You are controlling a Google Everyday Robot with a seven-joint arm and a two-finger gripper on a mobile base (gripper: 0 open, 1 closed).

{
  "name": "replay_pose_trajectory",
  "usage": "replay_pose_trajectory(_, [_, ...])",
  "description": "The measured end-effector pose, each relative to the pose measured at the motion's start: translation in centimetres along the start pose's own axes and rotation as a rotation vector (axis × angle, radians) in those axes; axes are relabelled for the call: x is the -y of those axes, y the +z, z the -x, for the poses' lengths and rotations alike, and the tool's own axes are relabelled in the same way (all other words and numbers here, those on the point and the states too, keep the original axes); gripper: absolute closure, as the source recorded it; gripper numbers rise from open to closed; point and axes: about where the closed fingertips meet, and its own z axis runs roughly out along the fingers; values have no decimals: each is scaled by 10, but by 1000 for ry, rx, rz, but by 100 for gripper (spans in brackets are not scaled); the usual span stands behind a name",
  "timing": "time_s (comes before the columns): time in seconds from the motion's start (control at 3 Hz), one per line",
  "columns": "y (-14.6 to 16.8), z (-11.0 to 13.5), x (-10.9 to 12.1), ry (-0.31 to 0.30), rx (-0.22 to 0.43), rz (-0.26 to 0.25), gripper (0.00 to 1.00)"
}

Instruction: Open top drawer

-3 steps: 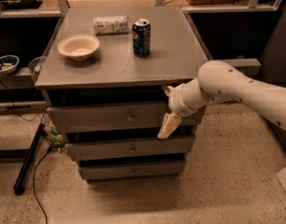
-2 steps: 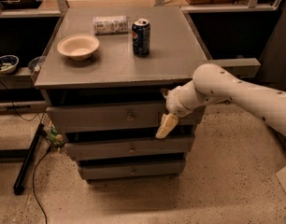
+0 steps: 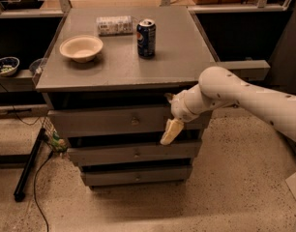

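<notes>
Claw (image 3: 171, 131) slightly leftward, at right end of top drawer (image 3: 99, 122)

The claw (image 3: 170, 131) has slid a little leftward, toward the knob (image 3: 134, 121) of the top drawer (image 3: 99, 122). It now hangs right of the knob, before the drawer's right end. The arm (image 3: 220, 86) has swung the same way, its rounded elbow a touch nearer the knob than a second ago.
</notes>
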Motion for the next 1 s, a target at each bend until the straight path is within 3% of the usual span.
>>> replay_pose_trajectory(0.33, [2, -7, -18, 28, -3, 38, 0])
replay_pose_trajectory(1.0, [-26, -1, -58, 25, 30, 83, 0])
